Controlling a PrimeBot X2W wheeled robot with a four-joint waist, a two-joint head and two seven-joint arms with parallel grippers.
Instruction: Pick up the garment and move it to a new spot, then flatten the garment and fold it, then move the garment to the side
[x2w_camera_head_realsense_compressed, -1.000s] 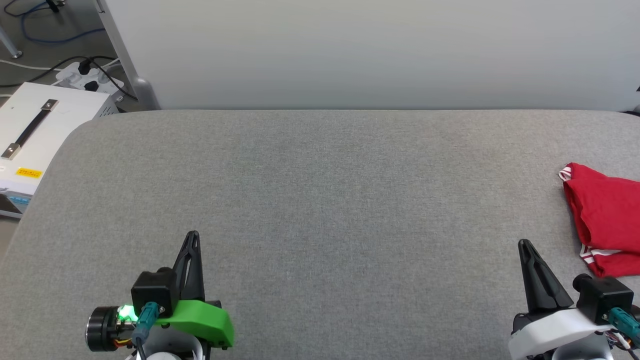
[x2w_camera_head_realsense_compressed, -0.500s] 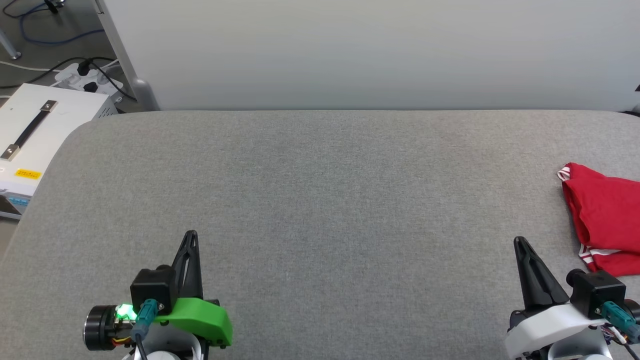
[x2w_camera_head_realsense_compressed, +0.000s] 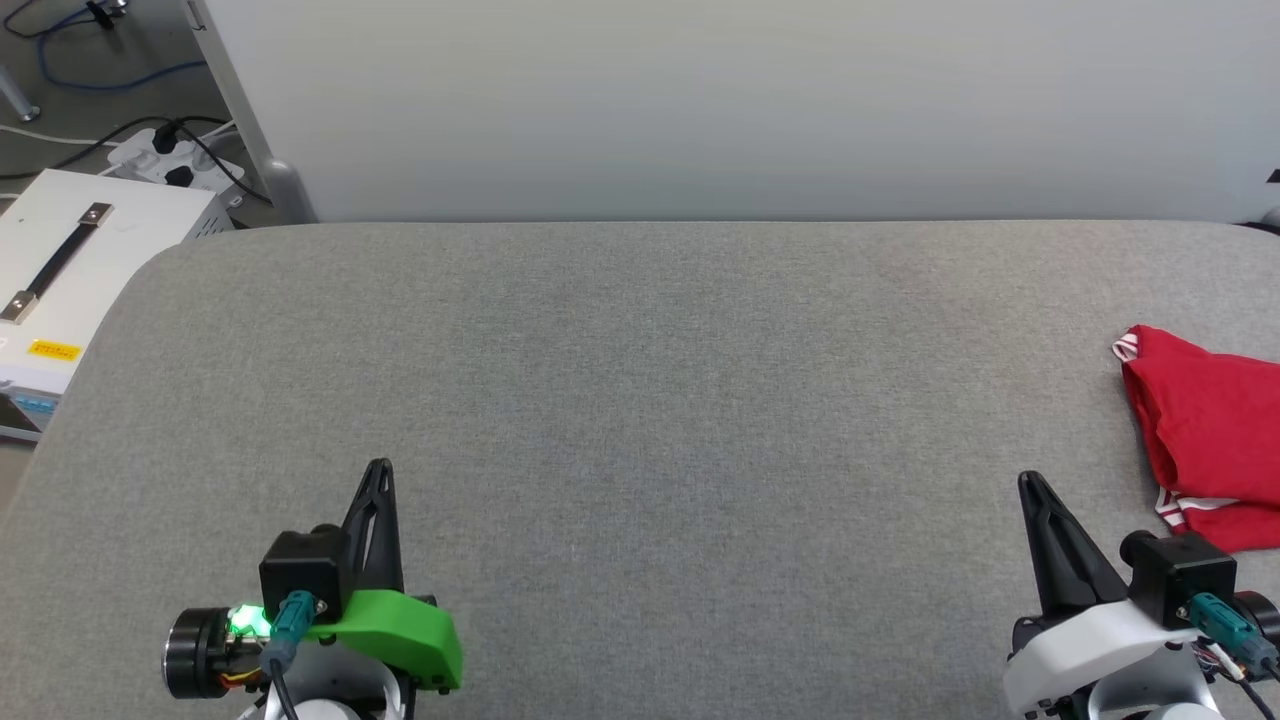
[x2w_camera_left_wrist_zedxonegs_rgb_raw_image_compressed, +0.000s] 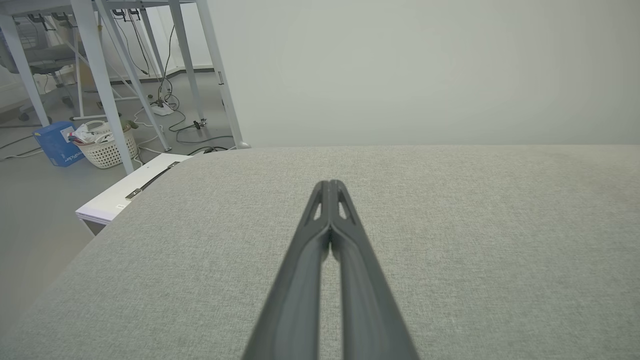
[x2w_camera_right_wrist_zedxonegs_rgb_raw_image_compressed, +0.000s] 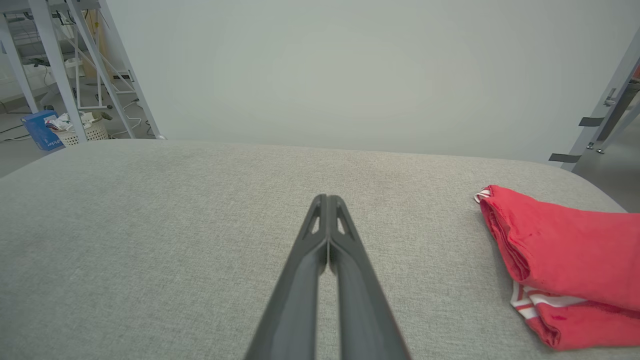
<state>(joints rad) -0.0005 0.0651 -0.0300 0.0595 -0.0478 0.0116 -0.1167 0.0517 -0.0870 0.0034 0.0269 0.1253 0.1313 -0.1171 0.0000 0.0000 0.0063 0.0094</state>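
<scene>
The garment (x2w_camera_head_realsense_compressed: 1205, 430) is a red folded bundle with a red-and-white striped edge, lying at the far right of the grey padded table (x2w_camera_head_realsense_compressed: 640, 400), partly cut off by the frame. In the right wrist view the garment (x2w_camera_right_wrist_zedxonegs_rgb_raw_image_compressed: 565, 255) lies to the right of my fingers. My right gripper (x2w_camera_head_realsense_compressed: 1030, 483) is shut and empty, low at the right, a little left of the garment and apart from it. Shut and empty as well, my left gripper (x2w_camera_head_realsense_compressed: 380, 468) rests at the lower left, far from the garment. Both point away from me over the table.
A pale wall panel (x2w_camera_head_realsense_compressed: 700, 100) rises behind the table's far edge. Left of the table stands a white box (x2w_camera_head_realsense_compressed: 70, 260) with a black handle, with a power strip and cables (x2w_camera_head_realsense_compressed: 170, 150) on the floor. Metal frame legs (x2w_camera_left_wrist_zedxonegs_rgb_raw_image_compressed: 100, 75) and a laundry basket (x2w_camera_left_wrist_zedxonegs_rgb_raw_image_compressed: 107, 145) stand farther left.
The right gripper has drifted slightly left and away from me. The left gripper has stayed in place. The garment lies as before.
</scene>
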